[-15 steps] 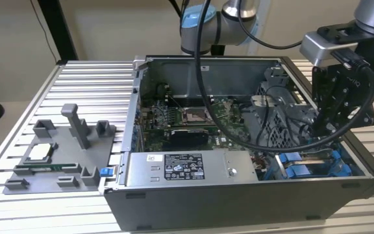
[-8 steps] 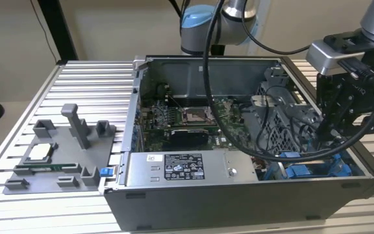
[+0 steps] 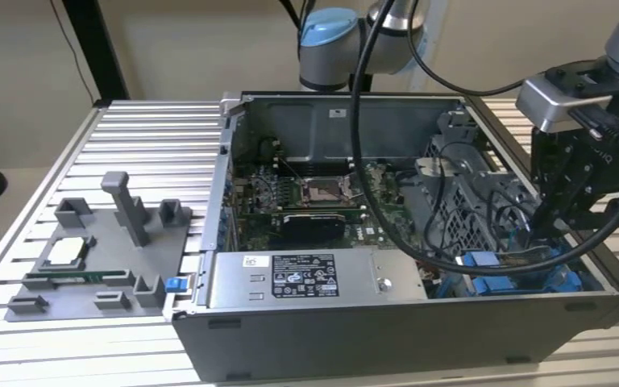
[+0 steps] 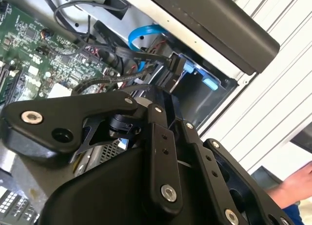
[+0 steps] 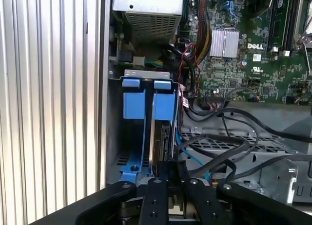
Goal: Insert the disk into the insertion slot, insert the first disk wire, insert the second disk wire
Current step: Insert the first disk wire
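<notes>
one disk (image 5: 163, 137) sits edge-on in the insertion slot (image 5: 134, 99), near corner at the exterior view's right. tool (image 5: 174, 175) close above it; closure cannot be told. loose cables (image 5: 219, 153) may snag.

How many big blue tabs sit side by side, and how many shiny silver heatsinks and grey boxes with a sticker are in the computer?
Bright blue plastic tabs, side by side in the first wrist view: 2
Silver finned metal heatsink: 1
Grey metal box with a black-and-white sticker: 1
Total: 4
</notes>
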Robot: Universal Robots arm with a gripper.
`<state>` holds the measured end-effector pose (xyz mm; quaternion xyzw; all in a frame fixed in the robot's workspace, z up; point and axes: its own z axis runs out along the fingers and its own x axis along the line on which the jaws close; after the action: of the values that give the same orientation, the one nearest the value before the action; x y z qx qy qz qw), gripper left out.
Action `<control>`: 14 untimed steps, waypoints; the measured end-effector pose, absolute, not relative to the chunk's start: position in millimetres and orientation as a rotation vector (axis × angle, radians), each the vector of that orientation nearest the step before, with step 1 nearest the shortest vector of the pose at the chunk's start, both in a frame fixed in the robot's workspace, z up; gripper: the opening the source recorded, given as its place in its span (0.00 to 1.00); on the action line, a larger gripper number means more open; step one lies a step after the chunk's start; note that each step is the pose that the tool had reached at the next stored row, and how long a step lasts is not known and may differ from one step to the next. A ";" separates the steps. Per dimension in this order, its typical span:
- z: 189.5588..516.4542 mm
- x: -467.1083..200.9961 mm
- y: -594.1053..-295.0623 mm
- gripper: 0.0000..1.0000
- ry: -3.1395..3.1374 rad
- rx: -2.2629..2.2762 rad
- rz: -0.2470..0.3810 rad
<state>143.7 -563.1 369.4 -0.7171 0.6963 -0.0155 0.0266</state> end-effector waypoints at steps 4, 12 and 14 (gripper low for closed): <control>369.4 144.1 -563.1 0.00 2.153 -2.214 -0.048; 368.8 144.4 -563.1 0.00 2.153 -2.214 -0.047; 367.8 145.5 -563.1 0.00 2.154 -2.215 -0.044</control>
<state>145.5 -563.1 367.8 -0.7167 0.6968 -0.0143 0.0259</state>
